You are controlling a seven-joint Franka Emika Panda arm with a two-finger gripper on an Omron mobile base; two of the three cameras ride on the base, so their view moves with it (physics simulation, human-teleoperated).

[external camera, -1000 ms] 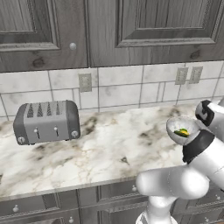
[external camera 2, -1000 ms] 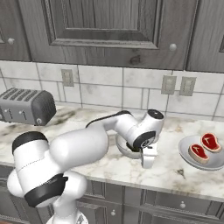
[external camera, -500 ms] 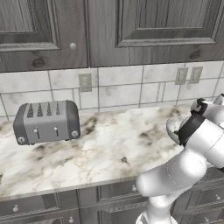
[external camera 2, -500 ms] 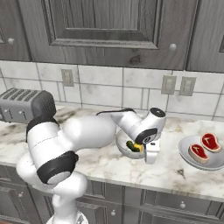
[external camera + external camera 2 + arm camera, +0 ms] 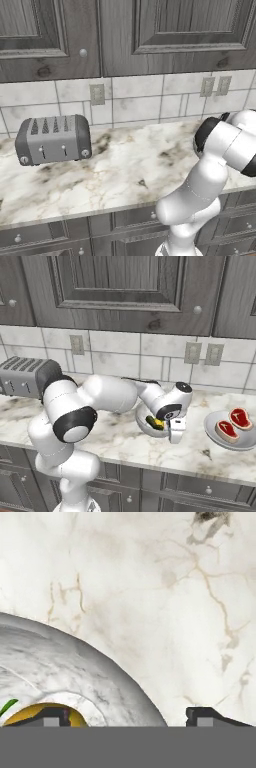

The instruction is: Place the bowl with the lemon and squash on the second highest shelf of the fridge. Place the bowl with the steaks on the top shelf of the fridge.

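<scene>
Across the frame's lower half the counter (image 5: 115,443) runs, open marble toward its front edge. At centre sits the bowl of lemon and squash (image 5: 151,423); right of it, the steak bowl (image 5: 233,431). Open wide, the tool (image 5: 175,432) straddles the first bowl's rim, holding nothing.

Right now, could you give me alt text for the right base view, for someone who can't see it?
A white robot arm reaches over a marble counter, its gripper lowered at the rim of a grey bowl holding yellow and green produce. To the right, a plate-like bowl with two raw steaks; far left, a toaster.
</scene>
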